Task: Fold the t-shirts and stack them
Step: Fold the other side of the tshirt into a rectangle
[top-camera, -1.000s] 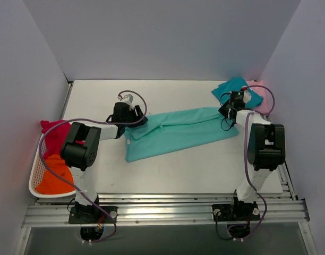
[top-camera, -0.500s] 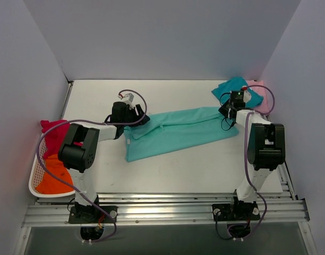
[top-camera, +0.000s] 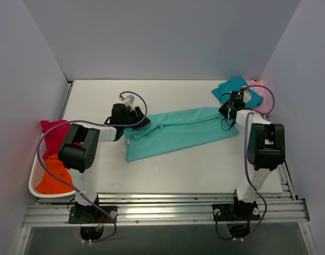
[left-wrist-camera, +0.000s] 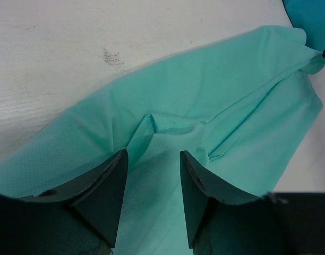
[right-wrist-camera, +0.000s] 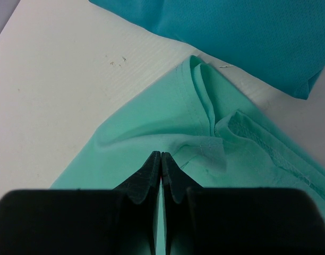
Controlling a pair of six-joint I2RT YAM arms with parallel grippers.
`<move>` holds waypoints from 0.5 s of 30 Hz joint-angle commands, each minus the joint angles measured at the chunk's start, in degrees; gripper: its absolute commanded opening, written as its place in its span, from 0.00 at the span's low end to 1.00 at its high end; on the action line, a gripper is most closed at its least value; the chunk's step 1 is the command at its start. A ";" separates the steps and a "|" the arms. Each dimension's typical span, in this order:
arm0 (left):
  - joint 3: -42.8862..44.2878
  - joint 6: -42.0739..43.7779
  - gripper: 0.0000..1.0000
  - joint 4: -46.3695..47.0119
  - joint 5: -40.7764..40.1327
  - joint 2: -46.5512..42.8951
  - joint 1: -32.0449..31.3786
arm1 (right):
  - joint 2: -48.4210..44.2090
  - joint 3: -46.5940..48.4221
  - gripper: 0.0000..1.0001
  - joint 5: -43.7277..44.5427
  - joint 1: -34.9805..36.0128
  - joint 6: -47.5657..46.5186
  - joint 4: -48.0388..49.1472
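Mint-green cloth spans the middle of the table (top-camera: 178, 175): we see the mint-green t-shirt (top-camera: 176, 132) lying stretched between our two arms. Our right gripper (right-wrist-camera: 161, 155) is clenched on its right corner, near the teal t-shirt (top-camera: 234, 86) and the pink t-shirt (top-camera: 263, 98). Our left gripper (left-wrist-camera: 152, 159) stands over the left end with its jaws apart, wrinkled cloth showing between them. We find the magenta-red t-shirt (top-camera: 53, 132) and the orange t-shirt (top-camera: 53, 179) in the white basket (top-camera: 32, 186).

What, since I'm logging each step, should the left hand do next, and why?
Probably close the left hand on the mint shirt: its jaws stand apart over a raised fold, while the right hand already pinches the far end.
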 commanded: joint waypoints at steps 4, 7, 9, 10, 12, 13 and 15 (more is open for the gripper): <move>-0.39 0.52 0.51 2.83 2.07 -0.42 0.47 | 0.62 0.78 0.00 1.45 0.29 -0.69 0.14; 0.05 0.61 0.50 2.66 2.51 0.46 0.38 | 0.53 0.70 0.00 1.45 0.29 -0.69 0.05; 0.40 0.70 0.48 2.22 3.21 0.99 0.38 | 0.62 0.70 0.00 1.36 0.29 -0.69 0.14; 0.58 0.78 0.48 2.22 3.57 1.43 0.38 | 0.71 0.78 0.00 1.36 0.29 -0.69 0.14; 0.49 0.87 0.46 2.22 3.83 1.70 0.29 | 0.71 0.70 0.00 1.28 0.29 -0.69 0.14; 0.40 1.05 0.46 2.30 3.75 1.96 0.29 | 0.71 0.70 0.00 1.28 0.29 -0.69 0.23; 0.40 1.48 0.46 1.96 3.40 2.22 0.29 | 0.71 0.61 0.00 1.19 0.29 -0.69 0.31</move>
